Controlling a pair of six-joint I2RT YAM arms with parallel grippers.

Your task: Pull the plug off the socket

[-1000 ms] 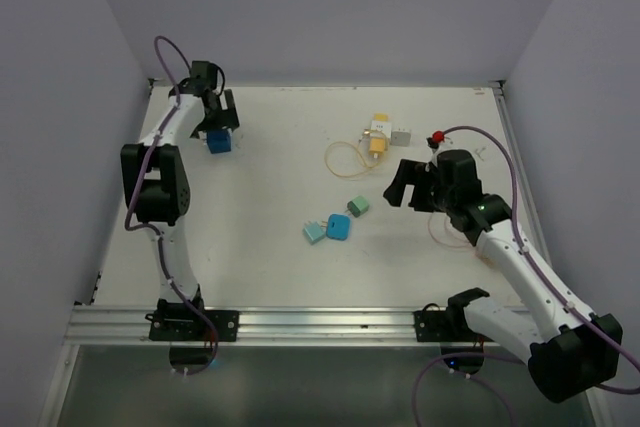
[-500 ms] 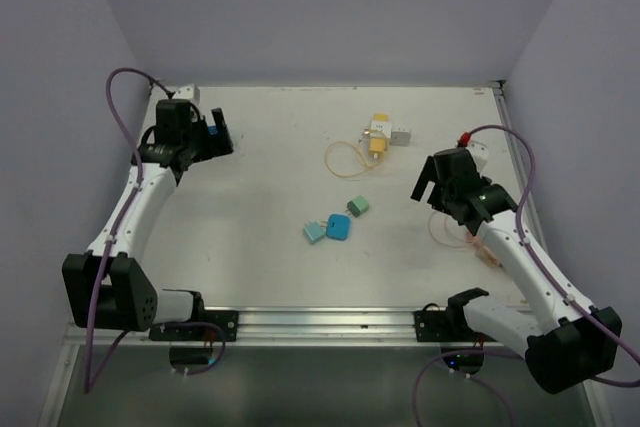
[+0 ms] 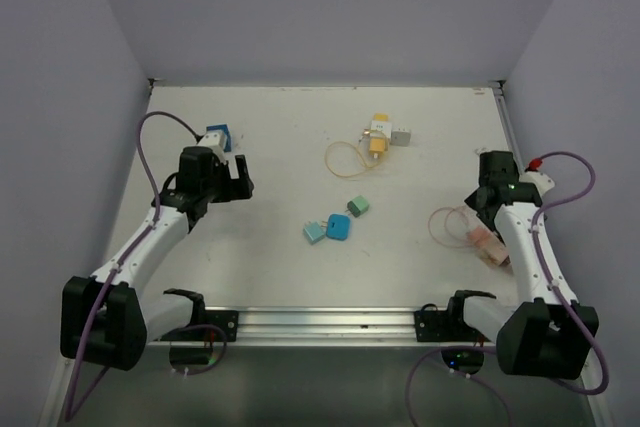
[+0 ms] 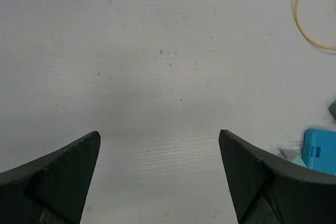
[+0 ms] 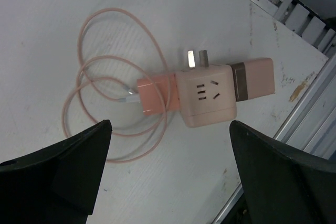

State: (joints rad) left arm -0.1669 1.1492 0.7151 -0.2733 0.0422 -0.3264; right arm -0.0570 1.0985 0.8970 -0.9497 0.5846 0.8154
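A pink socket cube (image 5: 207,95) lies on the table near the right edge. An orange-pink plug (image 5: 155,95) with a coiled pink cable (image 5: 100,108) sits in its left side. A pink adapter with a brown band (image 5: 254,80) sits in its right side. My right gripper (image 5: 170,124) hangs open just above and short of them, touching nothing. In the top view the socket (image 3: 484,239) lies below that gripper (image 3: 487,197). My left gripper (image 3: 240,179) is open over bare table at the left (image 4: 158,133).
A yellow socket with a grey plug (image 3: 378,137) and a yellow cable loop (image 3: 345,159) lie at the back centre. Green (image 3: 358,206), blue (image 3: 338,227) and teal (image 3: 314,233) pieces lie mid-table. A blue cube (image 3: 218,136) rests at the back left. A metal rail (image 5: 307,17) borders the right edge.
The left arm has swung from the back-left corner toward the middle, leaving the blue cube behind. The right arm has pulled back to the right, over the pink socket.
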